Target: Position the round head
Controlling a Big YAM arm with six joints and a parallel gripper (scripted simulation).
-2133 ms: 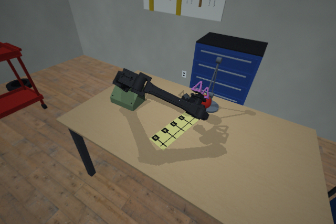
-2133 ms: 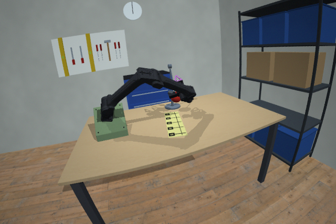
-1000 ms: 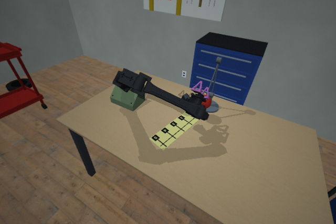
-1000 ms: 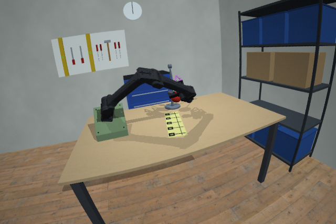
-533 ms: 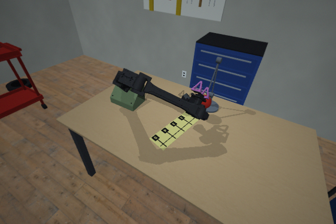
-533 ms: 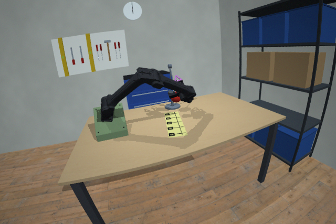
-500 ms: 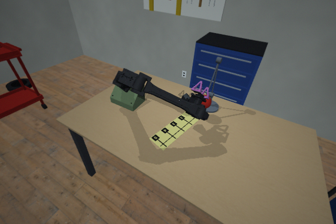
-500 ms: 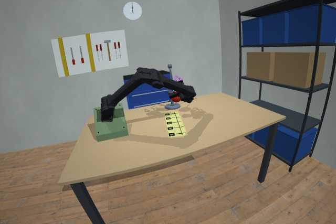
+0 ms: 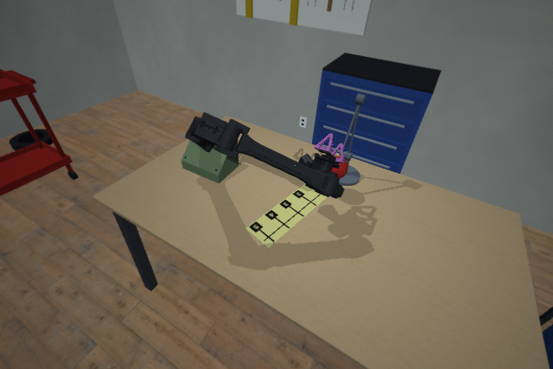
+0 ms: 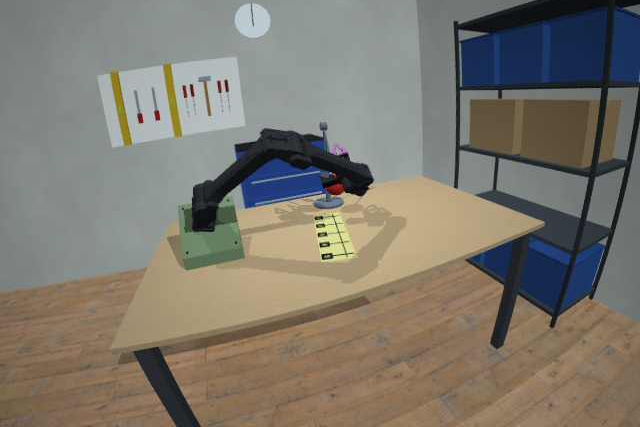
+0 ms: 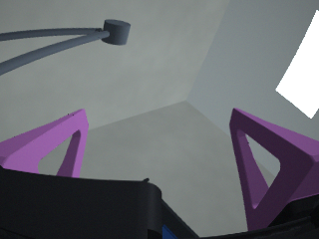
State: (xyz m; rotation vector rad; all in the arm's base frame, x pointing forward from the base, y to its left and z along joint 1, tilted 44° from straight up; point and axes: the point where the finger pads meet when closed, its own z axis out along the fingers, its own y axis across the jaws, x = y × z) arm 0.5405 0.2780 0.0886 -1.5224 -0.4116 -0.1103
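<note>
The lamp stands on a round grey foot at the far end of the yellow strip. Its grey arms rise to an elbow joint and fold back down to the red round head, which hangs above the bench close to the foot, near the strip's near-foot end; it also shows in the exterior view. My gripper with purple fingers points upward beside the head, open and empty. In the wrist view the fingers stand wide apart with only wall between them, and the lamp's elbow is above left.
The green robot base sits on the bench's left side. A blue drawer cabinet stands behind the bench. A red cart is at the left, and a shelf rack with boxes at the right.
</note>
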